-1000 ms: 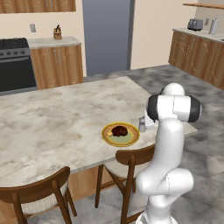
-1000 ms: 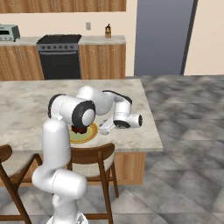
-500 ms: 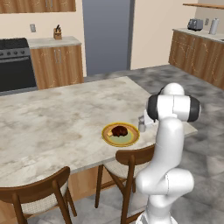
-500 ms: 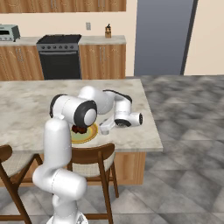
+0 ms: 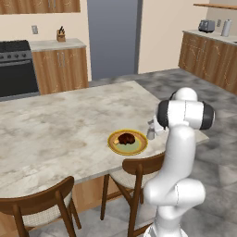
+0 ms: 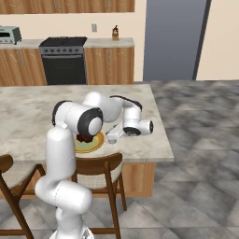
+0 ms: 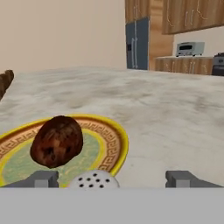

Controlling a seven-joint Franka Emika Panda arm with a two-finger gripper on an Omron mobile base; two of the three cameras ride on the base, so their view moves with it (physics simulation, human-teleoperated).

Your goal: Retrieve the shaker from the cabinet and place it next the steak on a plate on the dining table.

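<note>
The tiny grey shaker point(image 5: 151, 134) stands upright on the dining table point(image 5: 60, 125), just right of the plate point(image 5: 128, 142) with its yellow-orange rim. The dark steak point(image 5: 126, 138) lies on that plate. In the right base view my gripper point(image 6: 113, 136) reaches low over the table around the shaker point(image 6: 112, 139), beside the plate point(image 6: 91, 145). In the hand view the shaker's holed cap point(image 7: 93, 180) sits between my fingers point(image 7: 43, 179) with a gap on each side, so the gripper point(image 7: 113, 180) is open. The steak point(image 7: 57, 141) and plate rim point(image 7: 117, 141) lie just beyond. The wooden wall cabinet point(image 6: 70, 4) runs along the far wall.
Two wooden chairs point(image 5: 134, 173) point(image 5: 39, 210) are tucked under the table's near edge, close to my base. A black stove point(image 6: 64, 59), a grey fridge point(image 6: 173, 39) and lower cupboards point(image 5: 60, 69) line the far wall. A toaster point(image 5: 206, 26) sits on the right counter.
My jaws have spread apart off the shaker, which stays standing beside the plate. The arm has shifted slightly, but the plate and the steak have not visibly moved.
</note>
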